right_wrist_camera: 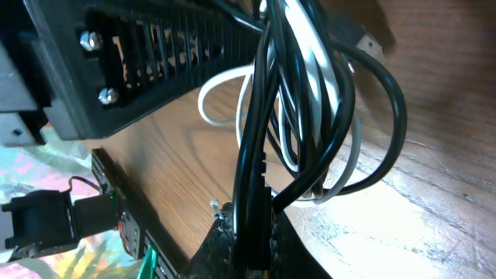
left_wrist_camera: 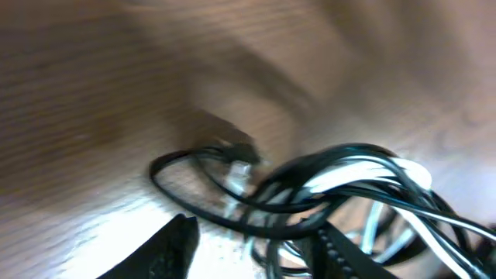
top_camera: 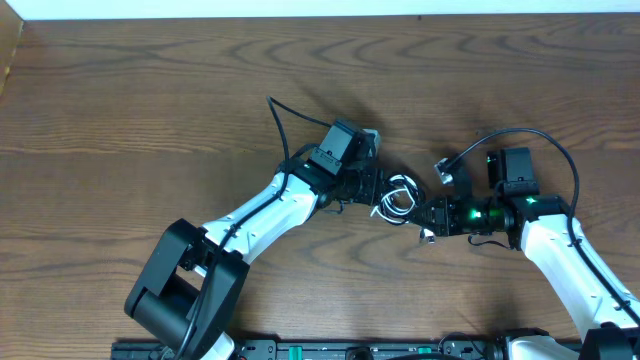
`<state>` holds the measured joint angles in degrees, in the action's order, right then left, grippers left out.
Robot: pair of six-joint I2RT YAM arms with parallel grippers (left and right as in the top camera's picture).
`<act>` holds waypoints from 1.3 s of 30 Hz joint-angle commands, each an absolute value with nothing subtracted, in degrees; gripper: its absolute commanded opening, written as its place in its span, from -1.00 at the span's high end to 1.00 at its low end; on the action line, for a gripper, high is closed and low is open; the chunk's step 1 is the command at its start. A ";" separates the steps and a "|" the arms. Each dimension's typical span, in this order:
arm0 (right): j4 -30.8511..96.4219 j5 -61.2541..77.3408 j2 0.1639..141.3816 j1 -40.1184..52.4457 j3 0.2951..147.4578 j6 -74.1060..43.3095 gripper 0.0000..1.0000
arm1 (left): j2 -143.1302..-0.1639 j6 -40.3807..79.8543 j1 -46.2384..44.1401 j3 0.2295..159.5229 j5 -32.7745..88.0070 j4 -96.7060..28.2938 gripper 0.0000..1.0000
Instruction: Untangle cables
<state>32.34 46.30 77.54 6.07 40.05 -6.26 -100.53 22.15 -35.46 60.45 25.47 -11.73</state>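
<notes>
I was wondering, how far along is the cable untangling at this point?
Nothing looks done yet: the white and black cables sit in one tangled bundle between the arms. In hand: the right gripper is shut on several strands, and the left gripper stands open around the other side of the bundle. Left to do: pulling the two cords apart.

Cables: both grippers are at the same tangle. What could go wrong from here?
1. The right gripper is shut on the black cable, not the white; pulling could tighten the tangle instead of separating them.
2. The left gripper sits beside it, jaws apart around the same bundle; closing there may pinch both colours.
</notes>
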 commanded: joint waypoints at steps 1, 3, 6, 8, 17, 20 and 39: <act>32.56 47.97 77.82 6.48 39.94 -5.06 0.98 | -100.95 21.45 -35.42 60.05 30.09 -11.62 0.20; 32.58 47.86 77.82 6.48 39.94 -5.06 0.98 | -100.92 21.47 -35.38 60.07 30.50 -11.33 0.22; 32.88 43.77 77.82 6.48 39.94 -6.24 0.98 | -100.82 21.47 -34.94 60.10 30.46 -10.44 -0.01; 33.50 41.52 77.82 6.48 39.94 -6.81 0.98 | -100.75 21.50 -34.44 60.12 30.46 -9.82 -0.29; 34.22 41.54 77.82 6.48 39.94 -6.76 0.98 | -100.75 37.41 -33.61 60.12 27.42 -9.52 -0.33; 34.11 42.92 77.82 6.48 39.94 -6.52 0.98 | -100.75 45.82 -33.61 60.12 25.85 -9.47 -0.33; 34.06 44.64 77.80 6.48 39.94 -6.57 0.98 | -103.09 68.53 -34.96 60.12 22.37 -9.50 -0.25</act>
